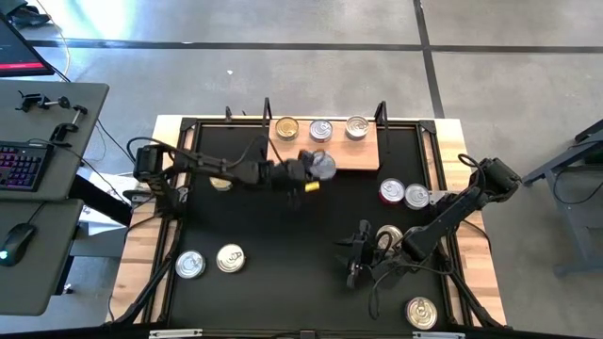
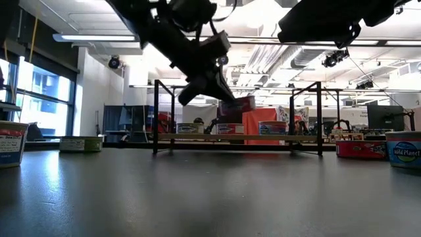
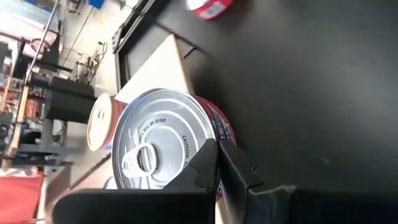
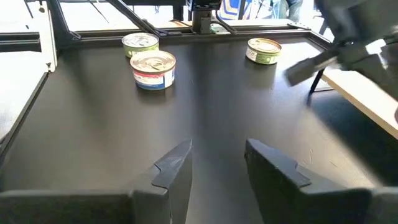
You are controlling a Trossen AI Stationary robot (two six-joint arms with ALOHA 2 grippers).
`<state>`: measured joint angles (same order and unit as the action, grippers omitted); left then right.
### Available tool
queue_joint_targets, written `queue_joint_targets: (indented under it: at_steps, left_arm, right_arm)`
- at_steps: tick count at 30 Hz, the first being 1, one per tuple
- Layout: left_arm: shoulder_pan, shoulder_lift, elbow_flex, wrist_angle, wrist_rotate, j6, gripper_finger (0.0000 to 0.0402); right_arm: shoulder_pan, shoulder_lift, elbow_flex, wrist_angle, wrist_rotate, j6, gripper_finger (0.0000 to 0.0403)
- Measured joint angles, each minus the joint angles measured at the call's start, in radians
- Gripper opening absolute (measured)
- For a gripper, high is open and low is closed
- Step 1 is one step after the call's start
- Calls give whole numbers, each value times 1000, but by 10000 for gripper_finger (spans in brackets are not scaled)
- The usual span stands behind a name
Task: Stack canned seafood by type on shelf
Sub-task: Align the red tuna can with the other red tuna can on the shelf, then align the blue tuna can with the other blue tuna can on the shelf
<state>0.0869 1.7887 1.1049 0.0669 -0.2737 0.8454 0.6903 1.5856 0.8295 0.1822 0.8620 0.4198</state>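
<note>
Your left gripper (image 1: 311, 175) was clamped on a silver tin (image 1: 323, 166) above the shelf (image 1: 363, 155). You next needed a matching stack. The right gripper (image 4: 217, 163) waited part-open, empty.

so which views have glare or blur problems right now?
Low view: bright ceiling lights backlight the left gripper into a silhouette, and the tabletop mirrors the glow. Left wrist view: background floor blown out, but the held can has a readable lid. Right wrist view: the right gripper is soft and the far arm is blurred. High view: evenly lit.
</note>
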Motion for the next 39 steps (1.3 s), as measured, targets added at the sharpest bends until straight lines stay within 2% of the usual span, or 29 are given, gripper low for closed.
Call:
queue_joint_targets:
  at_steps: [6,11,19,30,34,39]
  left_arm:
    - [105,2,0,13,161,-47,0]
    - [143,47,0,63,183,-57,0]
    - [150,101,0,108,98,-31,7]
    - [155,94,0,151,67,-40,92]
    - [132,67,0,147,16,-60,106]
    - [84,2,1,101,-18,-162,107]
  right_arm:
    - [-2,0,0,-2,0,-1,141]
    - [-3,0,0,-3,3,0,141]
    - [-3,0,0,-6,10,2,141]
    - [-3,0,0,-6,11,0,141]
    - [-3,0,0,-8,11,-1,141]
    - [-3,0,0,-25,11,9,141]
